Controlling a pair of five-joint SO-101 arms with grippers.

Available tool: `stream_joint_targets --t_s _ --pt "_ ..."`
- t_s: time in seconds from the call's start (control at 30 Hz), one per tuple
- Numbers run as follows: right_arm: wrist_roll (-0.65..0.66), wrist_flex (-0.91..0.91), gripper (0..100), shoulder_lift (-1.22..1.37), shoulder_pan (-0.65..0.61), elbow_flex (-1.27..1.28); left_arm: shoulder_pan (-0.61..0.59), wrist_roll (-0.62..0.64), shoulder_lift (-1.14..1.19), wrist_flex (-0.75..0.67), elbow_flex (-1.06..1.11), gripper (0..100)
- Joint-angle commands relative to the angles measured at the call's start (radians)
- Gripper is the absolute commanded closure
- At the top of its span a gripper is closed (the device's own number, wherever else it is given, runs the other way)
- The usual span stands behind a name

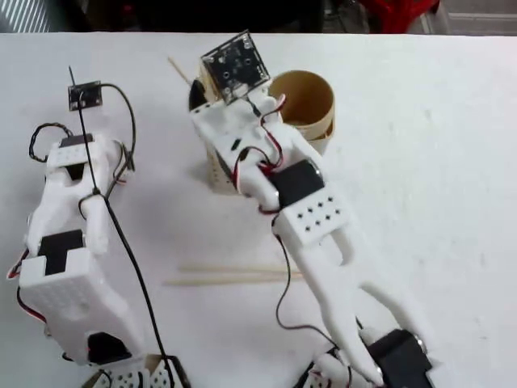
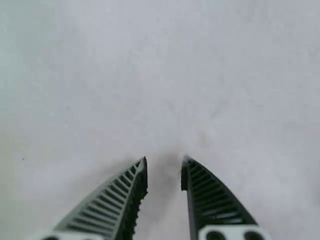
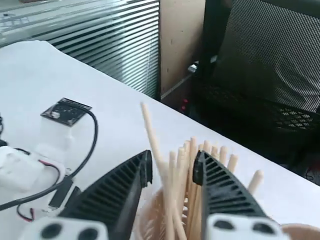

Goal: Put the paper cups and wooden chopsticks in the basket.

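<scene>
Right gripper (image 3: 172,165) hangs released, jaws parted around upright chopsticks (image 3: 181,159) in the basket (image 1: 216,174). A paper cup (image 1: 303,99) stands just beside the basket. Two loose chopsticks (image 1: 230,276) lie on open table (image 1: 436,162) between the arms. The left gripper (image 2: 164,172), slightly parted, hovers over bare tabletop.

White table (image 1: 452,162), window blinds (image 3: 100,35), mesh chair (image 3: 270,55)

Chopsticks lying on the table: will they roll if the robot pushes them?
Maybe a little: the two chopsticks look thin and lie flat on the smooth white table. They look straight and stiff, so they likely won't bend. Being so slim, they may be fiddly to pinch.
</scene>
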Motion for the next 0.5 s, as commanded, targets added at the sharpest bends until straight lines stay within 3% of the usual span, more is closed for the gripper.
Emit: stream_joint_targets --t_s 0.0,0.2,0.47 --pt "0.014 0.004 85.1 -0.05 -0.079 -0.052 0.016 -0.012 -0.005 -0.02 -0.035 87" --pt "0.166 -0.051 85.3 0.105 -0.165 -0.086 0.016 -0.012 -0.005 -0.017 -0.035 87" --pt "0.169 -0.077 85.3 0.326 0.005 -0.269 0.018 -0.012 -0.005 -0.018 -0.035 87"
